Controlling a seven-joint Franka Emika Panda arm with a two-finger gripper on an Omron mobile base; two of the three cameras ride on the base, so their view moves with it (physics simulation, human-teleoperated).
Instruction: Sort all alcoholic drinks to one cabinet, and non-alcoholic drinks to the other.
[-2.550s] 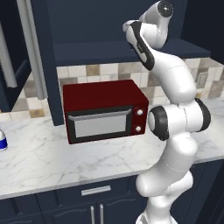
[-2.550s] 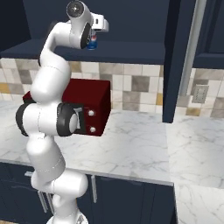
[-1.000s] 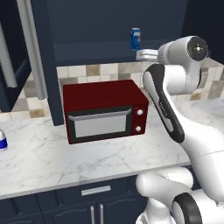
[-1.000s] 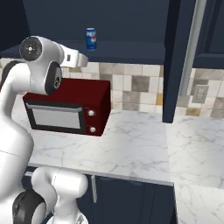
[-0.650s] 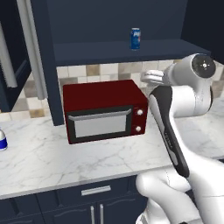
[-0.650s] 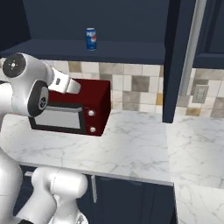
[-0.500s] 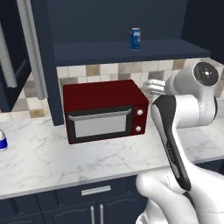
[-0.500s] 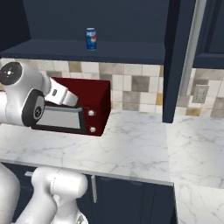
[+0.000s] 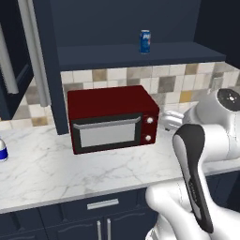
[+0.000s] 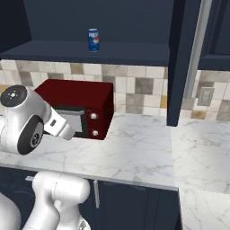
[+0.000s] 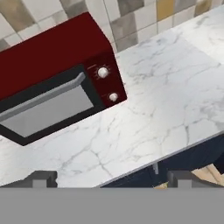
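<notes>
1. Since 2.5 s ago the arm has swung down from the open cabinet shelf, where the gripper was up beside the blue can; now the elbow is folded low in front of the desk.
2. Blue can (image 9: 145, 41) stands upright and alone on the shelf of the open navy cabinet (image 9: 140, 54), above the red microwave (image 9: 112, 117). That non-alcoholic item reads as placed.
3. Gripper (image 11: 111, 177): two dark tips show wide apart at the bottom of the hand view, nothing between them. Spread and empty. It looks down over the microwave's right front corner and the marble desk (image 11: 166, 100).
4. White bottle (image 9: 2, 151) with blue label sits at the far left edge of the desk in the left base view, well apart from the microwave. Only partly in frame.
5. My guess is that it is the next pick, since it belongs with the can.
6. Handling, as I judge it: small and light, likely smooth plastic, so slippery and easy to tip. I would take it at mid-body across the label, not by the cap.
7. An open navy door with a long silver bar handle (image 9: 8, 61) hangs at upper left.
8. No alcoholic bottle noted.
</notes>
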